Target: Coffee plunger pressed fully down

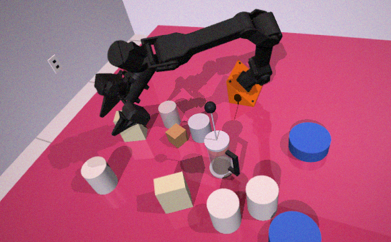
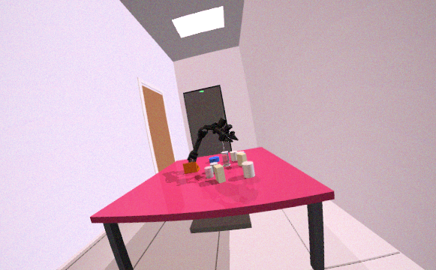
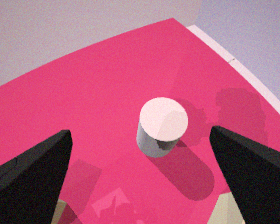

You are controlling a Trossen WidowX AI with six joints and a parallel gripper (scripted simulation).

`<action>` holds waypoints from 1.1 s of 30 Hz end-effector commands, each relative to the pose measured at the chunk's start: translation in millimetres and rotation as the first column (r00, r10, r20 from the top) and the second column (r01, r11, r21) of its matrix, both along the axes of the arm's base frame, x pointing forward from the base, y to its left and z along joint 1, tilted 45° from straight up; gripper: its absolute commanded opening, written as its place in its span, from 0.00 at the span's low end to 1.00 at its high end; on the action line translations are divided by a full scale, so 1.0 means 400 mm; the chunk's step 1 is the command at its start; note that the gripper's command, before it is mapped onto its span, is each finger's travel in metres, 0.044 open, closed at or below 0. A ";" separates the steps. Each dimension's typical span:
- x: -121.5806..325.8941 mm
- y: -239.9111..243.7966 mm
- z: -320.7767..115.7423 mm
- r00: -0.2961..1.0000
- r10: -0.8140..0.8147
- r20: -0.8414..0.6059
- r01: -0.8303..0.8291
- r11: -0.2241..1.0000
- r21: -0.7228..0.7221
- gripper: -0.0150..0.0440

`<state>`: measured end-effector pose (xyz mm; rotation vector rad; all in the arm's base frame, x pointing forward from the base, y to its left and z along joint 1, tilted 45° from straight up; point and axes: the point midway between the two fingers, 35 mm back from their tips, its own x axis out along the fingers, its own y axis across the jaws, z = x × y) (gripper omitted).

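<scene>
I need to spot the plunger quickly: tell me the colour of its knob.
Black. The knob tops a thin pale rod above the coffee press, clearest in the top view.

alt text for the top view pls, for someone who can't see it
A black robot arm reaches over a pink table, its open, empty hand off to the left of a glass coffee press whose black plunger knob is raised on its thin rod. Around the press stand white cylinders, cream and tan blocks, an orange base and two blue discs.
</scene>
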<state>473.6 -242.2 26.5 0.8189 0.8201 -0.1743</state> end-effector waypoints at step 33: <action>-0.424 0.303 0.413 0.810 0.345 0.475 -0.376 0.926 -0.031 1.00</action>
